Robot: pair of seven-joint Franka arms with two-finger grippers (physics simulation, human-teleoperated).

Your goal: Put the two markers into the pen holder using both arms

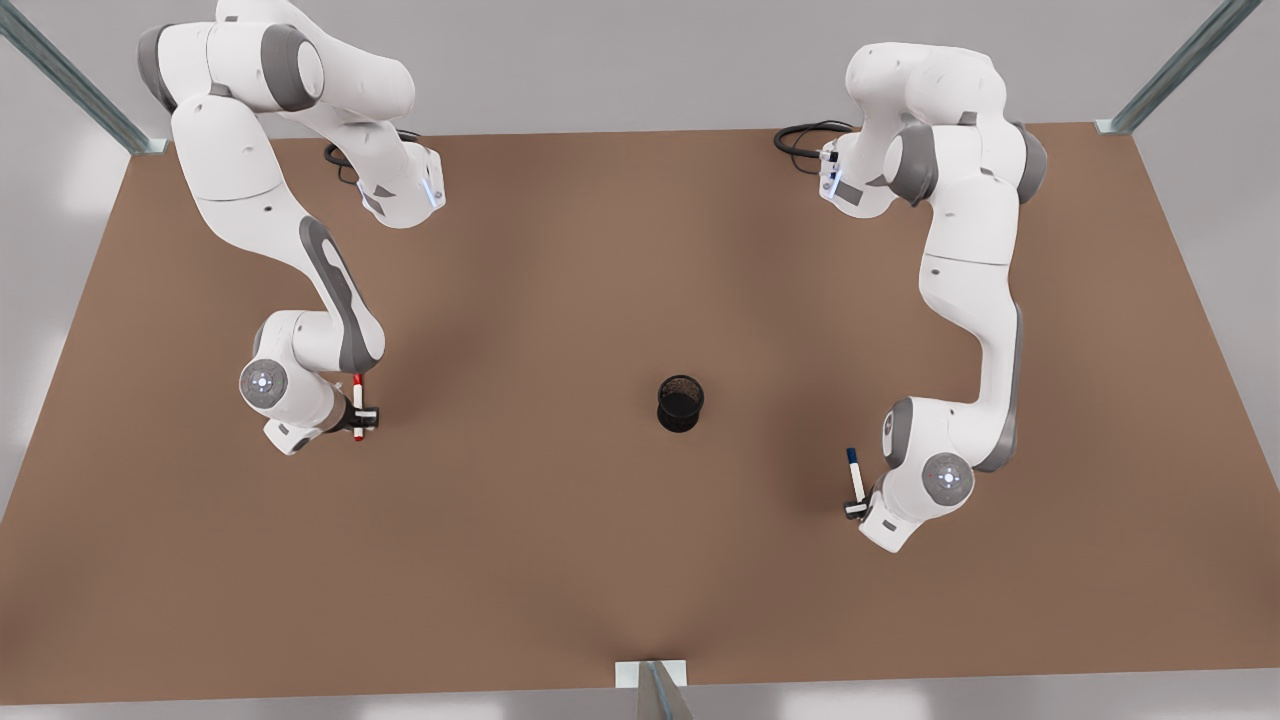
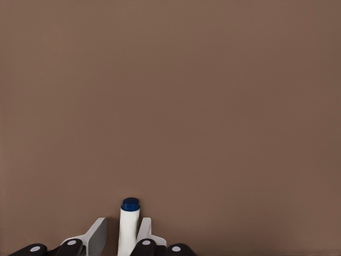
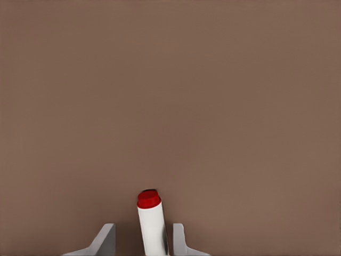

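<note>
Front view. Brown surface [image 1: 560,560], seen from above, with two white arms reaching in from the far edge. The pen holder [image 1: 681,403] stands upright near the middle, well apart from both arms; its mesh reads as plain black and its inside is too dark to see into.

On the front view's left, the right end effector [image 1: 362,417] sits around the red-capped marker [image 1: 358,405], whose white barrel crosses the black fingers. The lower end of the pen is partly masked by the fingers.

On the front view's right, the left end effector [image 1: 856,508] sits at the bottom end of the blue-capped marker [image 1: 855,478]. The wrist housing covers most of the fingers, so the grip itself is hard to read from here.

Black cables coil at both arm bases. No lettering can be made out on pens, holder or arms.

Left wrist view. The blue-capped marker [image 2: 128,226] stands between two pale fingertips [image 2: 96,234]. One tip touches the barrel and the other sits a little off it, so I cannot tell if the grip is firm. The lower barrel is cut off by the frame edge.

Right wrist view. The red-capped marker [image 3: 152,224] stands between two pale fingertips [image 3: 105,240], with a visible gap on each side of the barrel, so this end effector is spread apart and not clamping. The barrel base is cut off.
</note>
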